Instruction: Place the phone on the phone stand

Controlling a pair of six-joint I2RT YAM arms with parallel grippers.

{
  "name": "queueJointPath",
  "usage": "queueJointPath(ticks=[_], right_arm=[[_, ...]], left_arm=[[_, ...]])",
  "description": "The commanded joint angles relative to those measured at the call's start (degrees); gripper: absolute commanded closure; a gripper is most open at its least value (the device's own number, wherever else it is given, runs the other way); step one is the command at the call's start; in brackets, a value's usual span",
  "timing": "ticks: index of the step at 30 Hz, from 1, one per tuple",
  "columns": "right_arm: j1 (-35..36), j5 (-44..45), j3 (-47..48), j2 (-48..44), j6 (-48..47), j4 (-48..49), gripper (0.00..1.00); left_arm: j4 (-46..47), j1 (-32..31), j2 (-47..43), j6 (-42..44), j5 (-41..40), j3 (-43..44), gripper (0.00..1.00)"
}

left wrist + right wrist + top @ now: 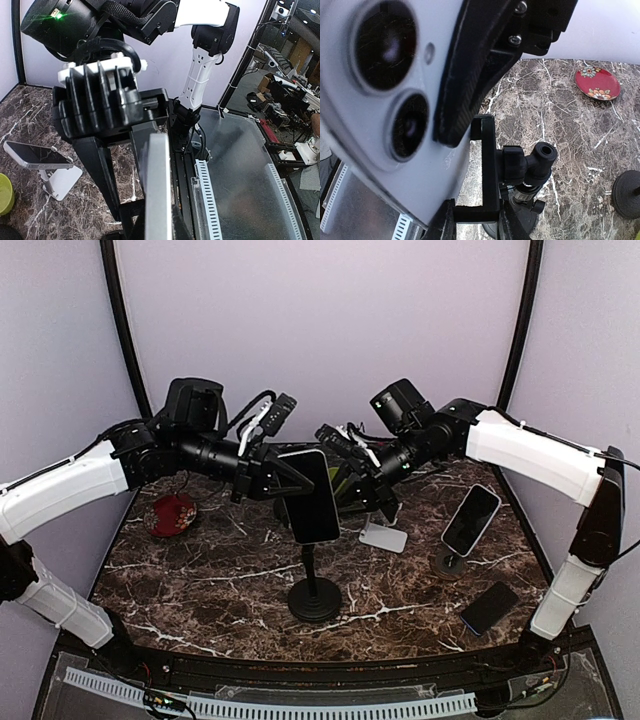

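Phone (311, 496) upright, screen to camera, directly above phone stand (314, 592). Left gripper (283, 480) clamps its left edge. Right gripper (348, 472) is behind it, tips hidden. Right of stand: white stand (384, 537), propped phone (471, 519), and dark phone (489, 607) flat on counter (200, 580). Left of stand: red plate (173, 516).

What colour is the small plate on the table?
The plate is red with flowers; right wrist view.

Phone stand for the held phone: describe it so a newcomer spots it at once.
On the dark marble table, look at the middle, below where the two arms meet. The phone stand is a thin black pole on a round black base, rising to the phone held there. The white stand and the low black stand to its right are shorter.
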Motion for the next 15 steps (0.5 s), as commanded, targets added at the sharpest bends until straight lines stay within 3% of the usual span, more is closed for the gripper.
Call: queueJointPath(ticks=[1, 15], right_arm=[[0.35, -5.65, 1.14, -1.57, 0.46, 1.85, 1.00], [0.53, -7.11, 1.84, -0.97, 0.13, 1.37, 1.00]], left_arm=[[2.20, 2.13, -0.38, 0.95, -0.47, -1.08, 1.00], [1.42, 2.69, 2.35, 5.69, -2.51, 0.95, 1.00]])
